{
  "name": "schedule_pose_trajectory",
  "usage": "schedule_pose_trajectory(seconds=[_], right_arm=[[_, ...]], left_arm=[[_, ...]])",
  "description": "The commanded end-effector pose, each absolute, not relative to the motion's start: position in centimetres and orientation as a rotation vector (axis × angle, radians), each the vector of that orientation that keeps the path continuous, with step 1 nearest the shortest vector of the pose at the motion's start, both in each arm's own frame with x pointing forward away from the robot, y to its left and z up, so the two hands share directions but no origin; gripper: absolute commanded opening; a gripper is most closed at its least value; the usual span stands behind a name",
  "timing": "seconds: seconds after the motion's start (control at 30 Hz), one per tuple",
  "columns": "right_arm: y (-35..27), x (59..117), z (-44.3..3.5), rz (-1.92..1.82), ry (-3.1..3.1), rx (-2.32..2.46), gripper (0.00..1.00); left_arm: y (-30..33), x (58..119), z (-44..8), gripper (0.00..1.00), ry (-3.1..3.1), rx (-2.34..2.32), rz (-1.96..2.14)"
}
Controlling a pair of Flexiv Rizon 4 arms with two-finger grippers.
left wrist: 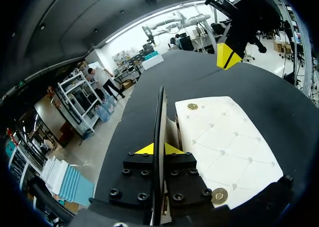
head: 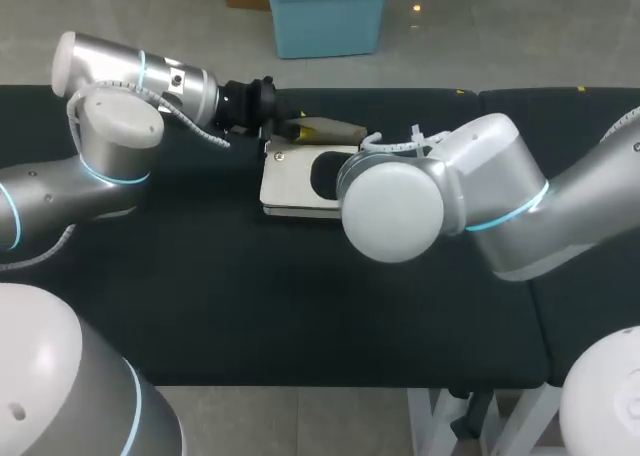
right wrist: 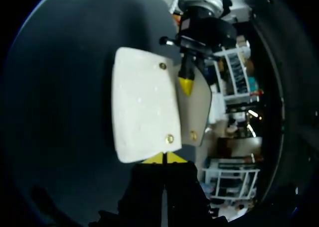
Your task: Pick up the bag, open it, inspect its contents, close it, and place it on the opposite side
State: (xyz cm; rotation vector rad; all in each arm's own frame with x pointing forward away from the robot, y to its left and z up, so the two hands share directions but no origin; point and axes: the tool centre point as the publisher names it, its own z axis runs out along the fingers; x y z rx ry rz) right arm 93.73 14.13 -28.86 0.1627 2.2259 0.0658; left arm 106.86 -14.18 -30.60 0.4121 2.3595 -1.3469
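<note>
From above, the white bag [head: 295, 186] lies flat on the black table [head: 250, 306], close to the far edge and about midway along it. Its flap [head: 330, 131] is lifted off the body so the tan inside shows. My left arm comes in from the left, and my left gripper [head: 272, 124] is at the flap's left end. My right arm reaches in from the right, and its big round joint hides my right gripper from this camera and covers the right part of the bag. At my left wrist, my left gripper [left wrist: 158, 149] is clamped on the flap [left wrist: 161, 117], which runs edge-on between my two yellow tips. The quilted body of the bag [left wrist: 224, 142] lies just beside them on the table [left wrist: 199, 72], with a brass stud [left wrist: 192, 106] near its far corner. Beyond the bag my right gripper [left wrist: 228, 56] hangs clear of it, its tips pressed together with nothing between them that I can see. At my right wrist, my right gripper [right wrist: 163, 159] has its tips together just off the near edge of the bag [right wrist: 142, 105]. The open flap [right wrist: 200, 110] stands beside the bag, with my left gripper [right wrist: 186, 85] gripping it, and the table [right wrist: 65, 87] lies dark around them.
</note>
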Motion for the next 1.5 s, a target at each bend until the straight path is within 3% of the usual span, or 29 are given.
schedule_pose_trajectory(seconds=[0.03, 0.63, 0.67, 0.8, 1.0, 1.5], right_arm=[[14.5, 93.7, -29.0, 0.056, 2.222, 0.169, 0.0], [17.3, 88.8, -32.1, 0.063, 2.189, 0.172, 0.0], [17.5, 88.6, -32.2, 0.071, 2.192, 0.169, 0.09], [17.9, 88.2, -33.1, 0.085, 2.204, 0.156, 0.19], [18.1, 87.9, -34.2, 0.104, 2.221, 0.146, 0.43], [17.9, 91.4, -36.5, 0.099, 2.165, 0.181, 0.44]], left_arm=[[-14.2, 107.2, -30.8, 0.0, 2.355, 0.418, -1.359], [-13.6, 107.7, -31.6, 0.0, 2.315, 0.485, -1.285], [-13.6, 107.7, -31.6, 0.0, 2.31, 0.486, -1.281], [-13.7, 107.5, -31.7, 0.0, 2.288, 0.506, -1.274], [-14.2, 107.5, -31.9, 0.0, 2.254, 0.552, -1.278], [-14.8, 107.0, -32.0, 0.0, 2.239, 0.6, -1.292]])
